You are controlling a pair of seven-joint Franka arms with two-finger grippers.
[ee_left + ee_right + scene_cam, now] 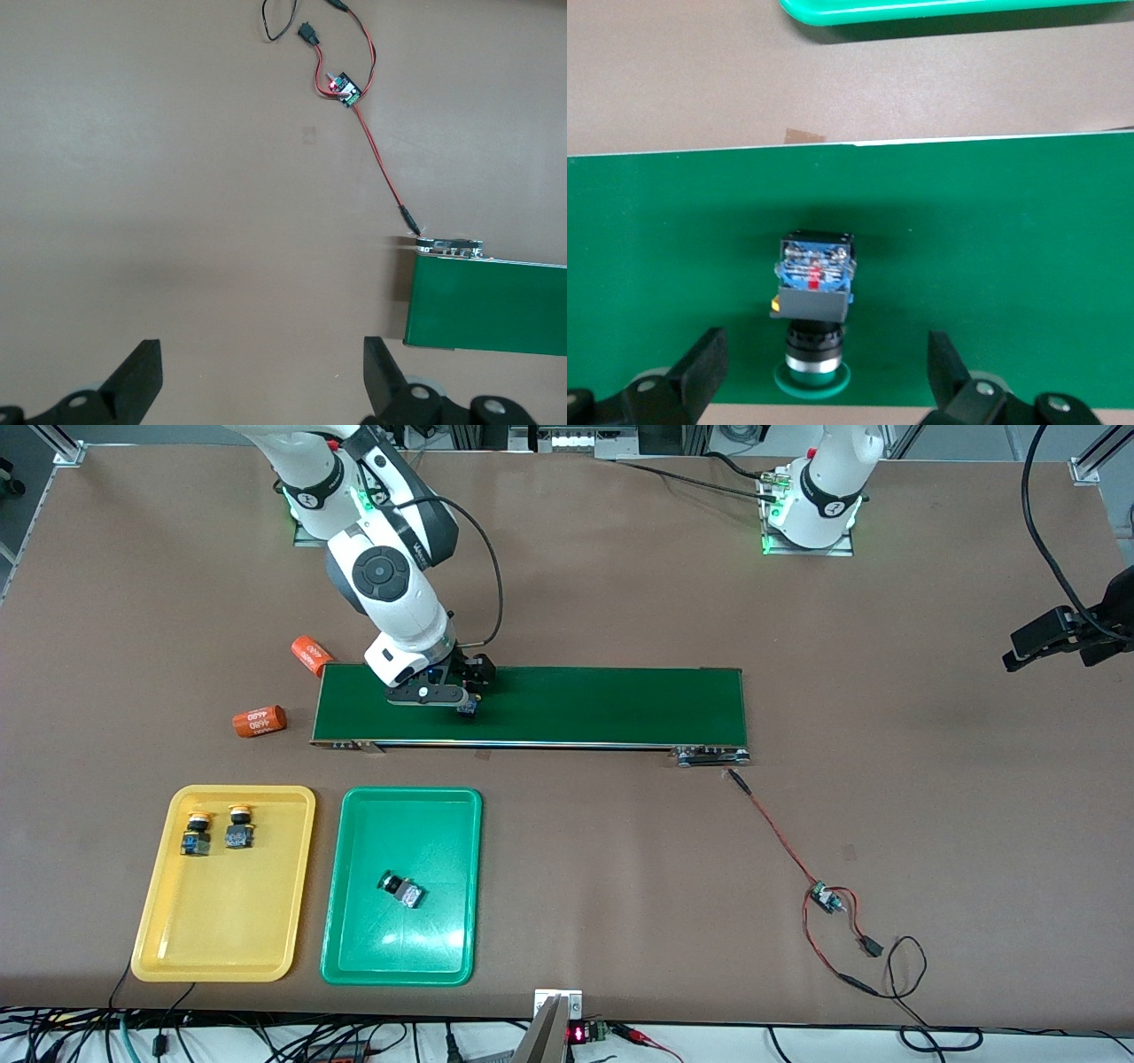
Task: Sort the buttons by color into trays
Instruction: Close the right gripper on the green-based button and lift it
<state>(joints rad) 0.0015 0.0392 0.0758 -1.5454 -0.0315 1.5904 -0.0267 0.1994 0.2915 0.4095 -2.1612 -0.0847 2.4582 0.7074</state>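
Note:
A green button (815, 292) lies on its side on the green conveyor belt (602, 704), at the right arm's end of it (467, 709). My right gripper (824, 350) hangs low over it, open, a finger on each side of its cap and touching neither; the front view shows this gripper (461, 691) too. The yellow tray (159, 948) holds two yellow buttons (197, 834) (239, 828). In the green tray (425, 957) lies one green button (400, 888). My left gripper (261, 354) waits high over bare table, open and empty.
Two orange cylinders (312, 655) (260, 722) lie beside the belt at the right arm's end. A small circuit board (824, 899) with red and black wires trails from the belt's other end. My black left gripper, with a cable, juts in at the front view's edge.

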